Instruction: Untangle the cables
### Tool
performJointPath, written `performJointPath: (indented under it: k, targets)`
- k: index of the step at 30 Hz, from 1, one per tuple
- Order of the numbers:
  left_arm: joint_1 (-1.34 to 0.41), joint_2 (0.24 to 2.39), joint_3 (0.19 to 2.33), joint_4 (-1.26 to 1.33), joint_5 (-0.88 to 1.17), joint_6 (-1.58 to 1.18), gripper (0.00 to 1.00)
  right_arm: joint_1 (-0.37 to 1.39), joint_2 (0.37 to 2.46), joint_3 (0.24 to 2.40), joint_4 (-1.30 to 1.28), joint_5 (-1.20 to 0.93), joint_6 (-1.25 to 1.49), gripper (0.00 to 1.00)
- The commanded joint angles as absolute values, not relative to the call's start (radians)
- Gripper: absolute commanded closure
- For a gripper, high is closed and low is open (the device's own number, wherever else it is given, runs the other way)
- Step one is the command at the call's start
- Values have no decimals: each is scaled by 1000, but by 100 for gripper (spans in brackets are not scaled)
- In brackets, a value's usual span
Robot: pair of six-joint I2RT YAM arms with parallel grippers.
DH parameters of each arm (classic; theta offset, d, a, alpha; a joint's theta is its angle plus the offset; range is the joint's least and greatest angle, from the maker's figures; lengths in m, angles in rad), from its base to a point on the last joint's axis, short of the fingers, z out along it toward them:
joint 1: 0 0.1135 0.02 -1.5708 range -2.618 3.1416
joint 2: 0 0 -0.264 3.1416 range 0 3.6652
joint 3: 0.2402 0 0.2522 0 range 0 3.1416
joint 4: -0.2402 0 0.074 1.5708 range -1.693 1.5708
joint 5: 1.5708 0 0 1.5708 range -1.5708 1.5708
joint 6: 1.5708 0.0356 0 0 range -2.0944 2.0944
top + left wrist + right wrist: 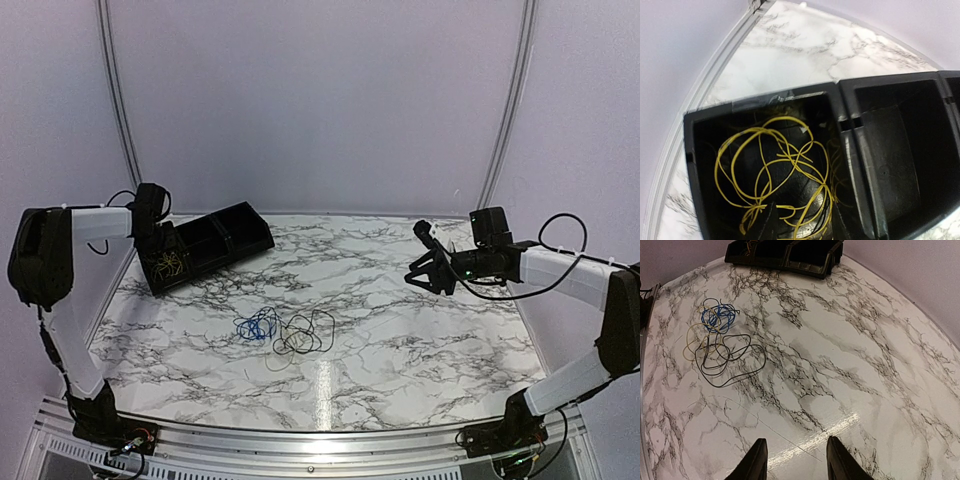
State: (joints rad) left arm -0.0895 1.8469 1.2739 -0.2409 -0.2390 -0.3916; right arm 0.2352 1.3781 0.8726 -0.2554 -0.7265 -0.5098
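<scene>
Yellow cable (772, 165) looks sorted: alone in black tray's (845, 100) end compartment, left gripper (802, 222) spread just above it. Blue cable (717, 317), black cable (730, 365) and white cable (685, 345) lie tangled mid-table, left to do. Right gripper (795, 460) agape, empty, well apart.

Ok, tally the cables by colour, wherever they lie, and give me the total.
yellow cable, in the black bin: 1
blue cable, on the table: 1
black cable, on the table: 1
white cable, on the table: 1
Total: 4
</scene>
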Motion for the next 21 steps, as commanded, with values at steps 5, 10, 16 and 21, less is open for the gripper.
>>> performJointPath:
  k: [5,10,16,21]
  targets:
    - [-84,1696,1296,-318,-232,-353,54,230,1365,918,-277,-714,-536,59]
    - [-163,1580,1254,-267,-55,-241,54,231,1355,917,-279,-702,-548,59]
    - [-396,1397,1118,-160,-90,-125,23,230,1378,911,-274,-707,-551,59]
    - [-450,1315,1007,-57,35,-138,1,260,1422,949,-261,-741,-488,59]
